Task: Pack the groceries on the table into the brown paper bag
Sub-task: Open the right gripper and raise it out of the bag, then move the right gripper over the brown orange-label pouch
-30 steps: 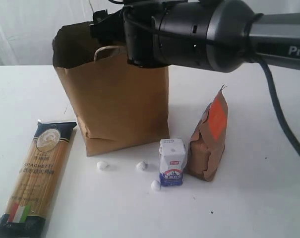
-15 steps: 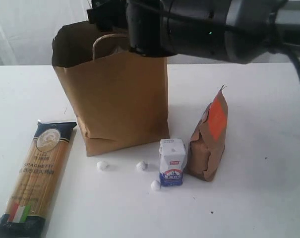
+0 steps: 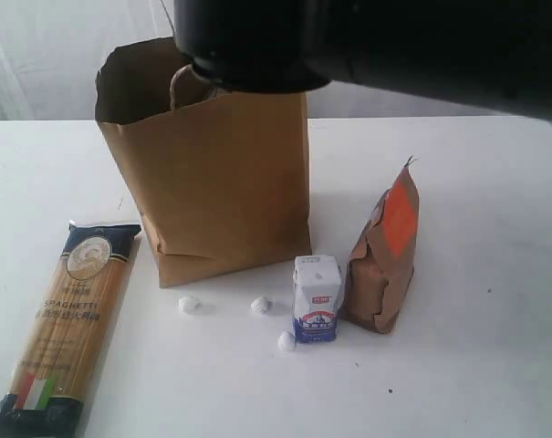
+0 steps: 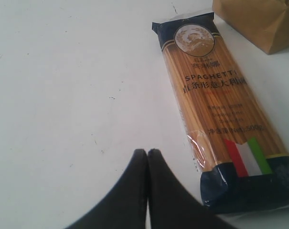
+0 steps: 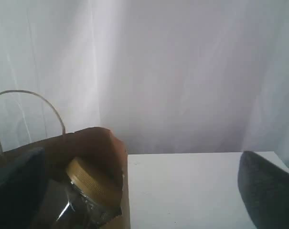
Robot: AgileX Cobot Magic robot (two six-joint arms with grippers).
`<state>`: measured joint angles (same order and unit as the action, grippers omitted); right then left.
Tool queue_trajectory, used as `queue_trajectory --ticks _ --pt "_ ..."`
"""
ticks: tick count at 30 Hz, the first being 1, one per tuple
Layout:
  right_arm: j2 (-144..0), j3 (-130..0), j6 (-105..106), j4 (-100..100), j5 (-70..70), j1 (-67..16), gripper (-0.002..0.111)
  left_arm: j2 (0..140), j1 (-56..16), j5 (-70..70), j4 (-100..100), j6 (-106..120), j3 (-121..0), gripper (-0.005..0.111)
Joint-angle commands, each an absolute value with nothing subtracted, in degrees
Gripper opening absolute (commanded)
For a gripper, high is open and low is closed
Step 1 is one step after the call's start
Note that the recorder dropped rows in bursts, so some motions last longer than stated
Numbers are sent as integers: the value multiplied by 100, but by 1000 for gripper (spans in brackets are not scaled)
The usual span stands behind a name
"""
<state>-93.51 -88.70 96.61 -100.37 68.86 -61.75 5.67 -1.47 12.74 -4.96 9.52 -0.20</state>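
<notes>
Brown paper bag stood upright mid-table, mouth open, w/ the right arm hanging low over its rim. From the bag, the spaghetti packet lay flat at approx 8 o'clock. The small carton was upright at 5 o'clock and the orange-labelled pouch at 4 o'clock, just beside the carton, poss. touching. Three small white balls sat btwn bag and carton. The right gripper was spread wide w/ nothing pinched. Below it the tan-lidded jar leaned inside the bag, near the twisted handle. The left gripper had its fingers pressed together, empty, over bare table near the packet's dark blue end. Main risk, prob.: a spread finger catching the handle or the thin paper rim as the arm moved, which would drag or tip the bag, esp. w/ the jar leaning inside. Second: carton and pouch stood so close that closing on one could topple the other, and a nudged ball could roll off. Third: the packet lay flat and long, so a pinch near one end would let it sag or slip, and it looked likely to snag on the bag's mouth going in.
</notes>
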Motion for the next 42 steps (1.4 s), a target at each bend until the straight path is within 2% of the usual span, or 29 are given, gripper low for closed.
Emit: queue_trajectory --ticks 1,4,10,13,17,20,22,24,27,31,36,40,42 --pt "-9294 -8846 9712 -9995 6996 -6244 105 534 -132 1297 -530 900 0 0" --pt "-9318 -8846 9712 -9995 6878 -6223 105 534 -132 1297 -530 900 0 0" --pt "-9332 -8869 11267 -9995 4715 -6223 105 534 -132 1297 -530 900 0 0" --pt "-9332 -8869 11270 -9995 4872 -6223 105 534 -132 1297 -530 900 0 0" --pt "-9332 -8869 11328 -9995 5928 -6223 101 534 -132 1297 -530 900 0 0" --pt "-9321 -8869 11519 -9995 6660 -6223 86 534 -132 1297 -530 900 0 0" --pt "-9321 -8869 11679 -9995 6993 -6223 69 534 -132 1297 -530 900 0 0" --pt "-9321 -8869 11789 -9995 6996 -6223 47 534 -132 1297 -530 900 0 0" --pt "-9204 -8869 12035 -9995 6996 -6123 26 534 -132 1297 -530 900 0 0" --pt "-8868 -8869 12222 -9995 6820 -5591 16 534 -132 1297 -530 900 0 0" --pt "-8373 -8856 12222 -9995 5464 -4281 8 534 -132 1297 -530 900 0 0" --pt "-8231 -8856 12222 -9995 5140 -3423 0 534 -132 1297 -530 900 0 0" --pt "-8242 -8831 12222 -9995 5020 -2991 0 534 -132 1297 -530 900 0 0"
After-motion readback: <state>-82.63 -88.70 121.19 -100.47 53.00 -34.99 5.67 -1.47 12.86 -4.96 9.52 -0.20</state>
